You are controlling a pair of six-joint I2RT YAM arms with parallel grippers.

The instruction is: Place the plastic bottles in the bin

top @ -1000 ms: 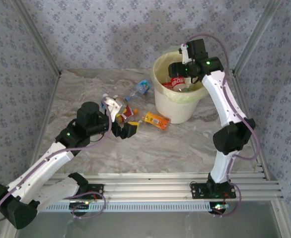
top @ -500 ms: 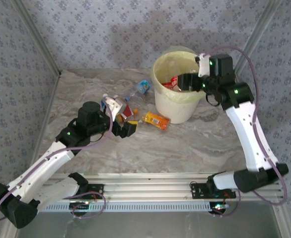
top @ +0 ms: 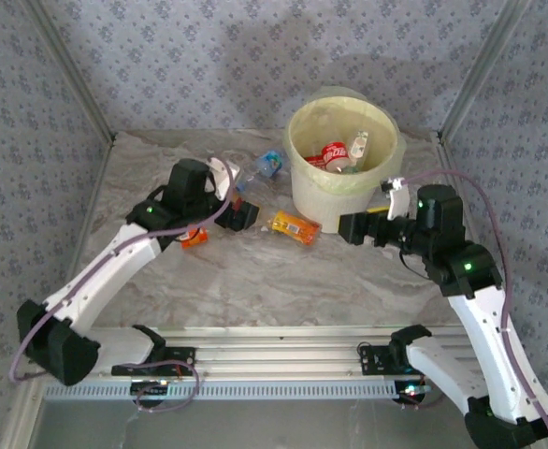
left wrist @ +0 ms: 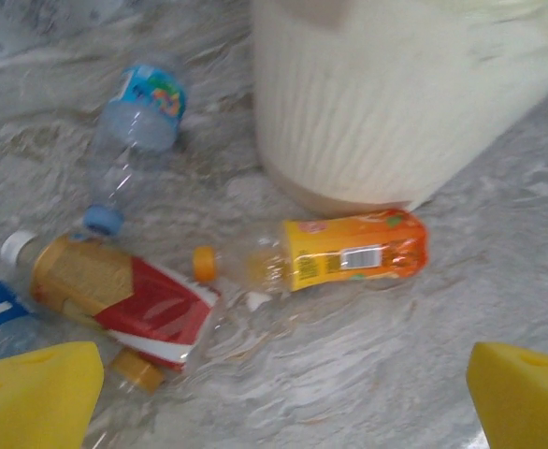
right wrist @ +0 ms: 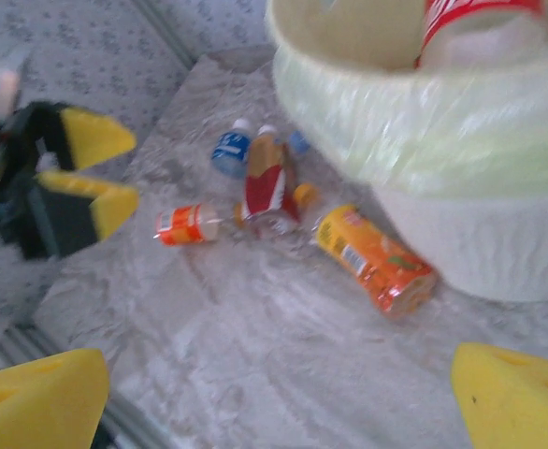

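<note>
Tabletop: grey-and-cream marble-patterned flat surface (top: 283,281), veined all over; seen close up by the left wrist camera (left wrist: 367,355) and the right wrist camera (right wrist: 255,327).
Walls: blue-grey wallpaper with a small repeating floral print (top: 209,56), enclosing the far side and both flanks.
Corner posts: slanted silver metal bars (top: 68,70).
Near edge: ribbed silver aluminium rails (top: 283,341) running across.

Blue-grey floral-patterned walls (top: 209,56) enclose the marbled tabletop (top: 283,281) behind and on both sides; slotted aluminium rails (top: 283,341) line its near edge.

You have the bin (top: 325,201) at the far right of the table (top: 274,281), with bottles (top: 333,153) in it. More lie on the table left of it, the nearest bottle (top: 295,226) just beside its base.
</note>
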